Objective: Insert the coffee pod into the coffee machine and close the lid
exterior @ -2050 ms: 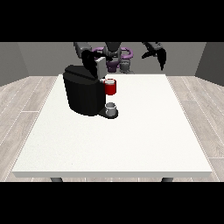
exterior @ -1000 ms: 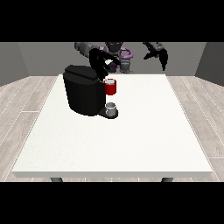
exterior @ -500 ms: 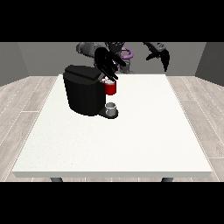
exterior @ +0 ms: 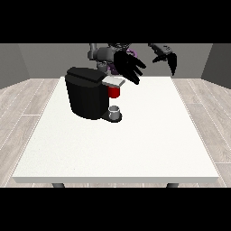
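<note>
- The coffee machine, a black block, stands on the white table in the upper left part of the tabletop.
- Its grey lid lies flat at the machine's top right corner, over a red part that shows just beneath it; whether this red part is the coffee pod I cannot tell.
- A small grey cup sits on the machine's base, below the red part.
- The hand at the view's left hovers just right of and above the lid, its fingers spread apart and straight, pointing down to the right; it holds nothing, and whether it touches the lid I cannot tell.
- The hand at the view's right hangs in the upper right, well apart from the machine, fingers relaxed and drooping, holding nothing.
</note>
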Robot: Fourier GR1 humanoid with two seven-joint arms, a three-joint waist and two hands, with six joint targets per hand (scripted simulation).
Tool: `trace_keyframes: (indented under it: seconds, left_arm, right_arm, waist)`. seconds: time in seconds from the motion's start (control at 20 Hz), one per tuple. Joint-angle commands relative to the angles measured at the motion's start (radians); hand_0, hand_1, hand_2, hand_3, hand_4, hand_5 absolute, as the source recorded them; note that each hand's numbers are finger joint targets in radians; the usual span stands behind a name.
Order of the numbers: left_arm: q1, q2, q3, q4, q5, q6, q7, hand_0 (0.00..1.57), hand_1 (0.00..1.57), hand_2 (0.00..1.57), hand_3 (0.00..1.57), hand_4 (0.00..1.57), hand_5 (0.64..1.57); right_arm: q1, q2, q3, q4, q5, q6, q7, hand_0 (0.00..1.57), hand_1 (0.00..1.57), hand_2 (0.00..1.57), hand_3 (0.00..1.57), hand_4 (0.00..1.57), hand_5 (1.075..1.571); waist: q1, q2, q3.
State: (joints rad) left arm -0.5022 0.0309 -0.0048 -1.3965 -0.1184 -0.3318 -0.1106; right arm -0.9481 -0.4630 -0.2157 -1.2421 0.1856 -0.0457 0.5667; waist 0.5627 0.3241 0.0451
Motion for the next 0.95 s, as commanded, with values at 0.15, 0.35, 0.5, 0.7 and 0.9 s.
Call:
trace_keyframes:
  seconds: [0.15, 0.35, 0.5, 0.7, 0.9]
  left_arm:
    - [-0.089, 0.029, 0.019, -0.007, 0.005, -0.013, 0.008, 0.00, 0.00, 0.00, 0.00, 0.27, 1.571]
    - [-0.048, 0.007, 0.008, -0.024, 0.010, -0.005, -0.001, 0.00, 0.00, 0.00, 0.00, 0.35, 1.571]
    - [-0.024, 0.021, 0.026, -0.017, 0.003, 0.009, -0.021, 0.00, 0.00, 0.00, 0.00, 0.33, 1.571]
    - [0.061, -0.024, -0.002, -0.029, -0.010, 0.046, 0.035, 0.00, 0.00, 0.00, 0.00, 0.27, 1.571]
    - [0.148, 0.043, 0.092, 0.000, 0.046, 0.018, -0.004, 0.00, 0.00, 0.00, 0.00, 0.27, 1.571]
  right_arm:
    - [-0.141, 0.102, 0.067, -0.038, -0.039, 0.014, -0.206, 0.00, 0.00, 0.00, 0.00, 0.10, 1.571]
    - [-0.156, 0.141, 0.076, 0.010, -0.035, -0.004, -0.305, 0.00, 0.00, 0.00, 0.00, 0.00, 1.571]
    - [-0.125, 0.206, 0.117, -0.015, -0.052, 0.013, -0.394, 0.00, 0.00, 0.00, 0.00, 0.00, 1.571]
    - [-0.065, 0.285, 0.179, 0.001, -0.038, 0.012, -0.459, 0.00, 0.00, 0.00, 0.00, 0.22, 1.571]
    - [0.082, 0.392, 0.251, -0.038, -0.057, 0.027, -0.515, 0.00, 0.00, 0.00, 0.00, 0.26, 1.571]
  waist:
    - [0.069, 0.077, -0.0451]
    - [0.031, 0.076, -0.0455]
    - [-0.031, 0.053, -0.0454]
    - [-0.082, -0.047, -0.0451]
    - [-0.179, -0.134, -0.0451]
